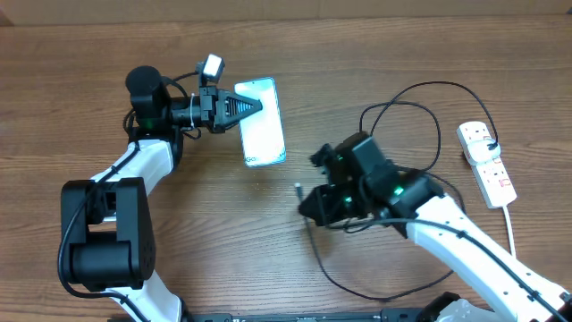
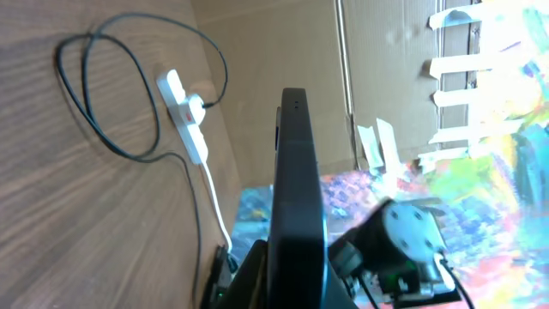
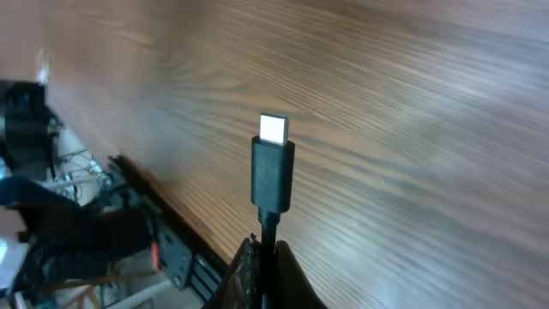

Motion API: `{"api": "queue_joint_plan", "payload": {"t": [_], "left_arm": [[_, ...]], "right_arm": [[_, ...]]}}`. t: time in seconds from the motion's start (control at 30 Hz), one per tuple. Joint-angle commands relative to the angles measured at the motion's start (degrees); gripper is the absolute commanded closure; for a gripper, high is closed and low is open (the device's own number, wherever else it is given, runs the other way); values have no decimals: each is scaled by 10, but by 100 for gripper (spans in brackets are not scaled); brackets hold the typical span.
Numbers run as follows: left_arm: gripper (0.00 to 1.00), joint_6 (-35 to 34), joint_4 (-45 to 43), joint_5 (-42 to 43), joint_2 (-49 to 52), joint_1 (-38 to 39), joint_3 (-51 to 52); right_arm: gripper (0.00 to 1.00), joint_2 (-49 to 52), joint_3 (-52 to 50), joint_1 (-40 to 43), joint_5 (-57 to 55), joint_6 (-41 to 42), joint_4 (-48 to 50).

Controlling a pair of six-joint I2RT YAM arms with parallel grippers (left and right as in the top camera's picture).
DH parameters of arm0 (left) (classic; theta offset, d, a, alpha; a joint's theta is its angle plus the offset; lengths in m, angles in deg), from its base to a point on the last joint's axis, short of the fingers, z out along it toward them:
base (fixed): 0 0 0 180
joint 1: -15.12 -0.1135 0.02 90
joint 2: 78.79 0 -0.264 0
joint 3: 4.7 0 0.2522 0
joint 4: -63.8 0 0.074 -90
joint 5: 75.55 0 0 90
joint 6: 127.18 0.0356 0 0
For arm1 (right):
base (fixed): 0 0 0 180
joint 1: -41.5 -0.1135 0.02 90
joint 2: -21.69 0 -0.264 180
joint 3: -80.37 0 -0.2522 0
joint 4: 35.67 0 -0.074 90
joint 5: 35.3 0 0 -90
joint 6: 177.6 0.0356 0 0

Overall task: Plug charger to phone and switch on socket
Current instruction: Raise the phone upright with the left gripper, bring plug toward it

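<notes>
Overhead: charger plug (image 1: pixel 297 188) near phone (image 1: pixel 261 122) edge.

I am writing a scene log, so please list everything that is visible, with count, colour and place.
phone: one, light blue-teal screen, upper middle of the table.
charger: one, black; cable looped over the table's right half, one end at the socket.
socket: one, white with red markings, far right.
white cord: one, thick, running from the socket toward the near edge.
table: one, brown wood.
left gripper: one, black, closed on the phone's edge.
right gripper: one, black, closed on the charger just behind its metal-tipped plug.
</notes>
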Motion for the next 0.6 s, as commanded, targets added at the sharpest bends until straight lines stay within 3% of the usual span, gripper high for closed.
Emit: {"api": "queue_joint_plan", "payload": {"t": [0.0,0.57], "left_arm": [[96,-26,-4,17,1,6,-4],[96,-14,-2,-22,1,21,-4]], "right_arm": [[96,-7,4,-29,-47,31,21],[96,-7,29,-43,-69,39,45]]}}
